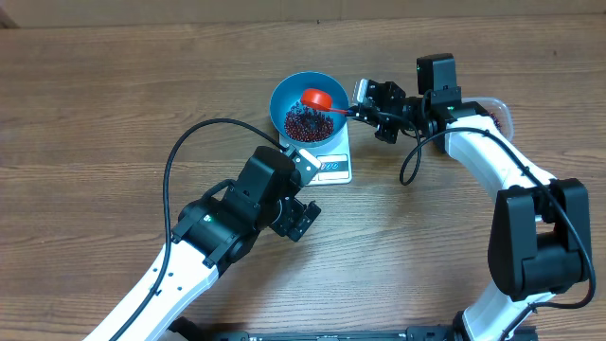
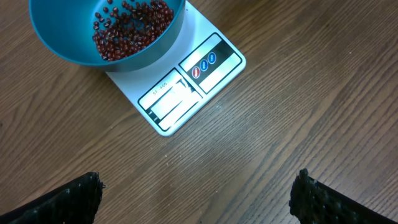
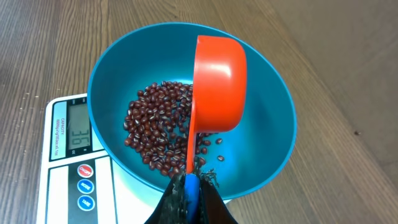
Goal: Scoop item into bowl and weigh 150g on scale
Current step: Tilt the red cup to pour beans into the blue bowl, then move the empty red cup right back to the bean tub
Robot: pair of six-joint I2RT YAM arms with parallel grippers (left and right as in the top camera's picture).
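Wood-grain worktop (image 1: 95, 114) is carrying everything. Left of centre in the overhead frame, the left tool (image 1: 303, 220) is hanging released, fingers spread wide and grasping nothing, just below the scale (image 1: 336, 166). The scale is sitting near the upper middle, and the bowl (image 3: 264, 149) is resting on it, covering all but the display edge. Beans (image 3: 155, 127) are lying in a thin layer across the bowl's bottom. The display is showing only a two-digit figure, so the weighing is looking far from done. Just right, the orange scoop (image 3: 217, 78) is hanging over the bowl, tipped on its side and seemingly emptied, its handle clenched in the right tool (image 3: 189, 196). At far right a clear tub (image 1: 502, 106) is peeking from behind the arm. Doing this step well is going to mean emptying the scoop over the bowl's middle, keeping it off the rim so the reading is staying honest, and taking smaller loads as the target is nearing.
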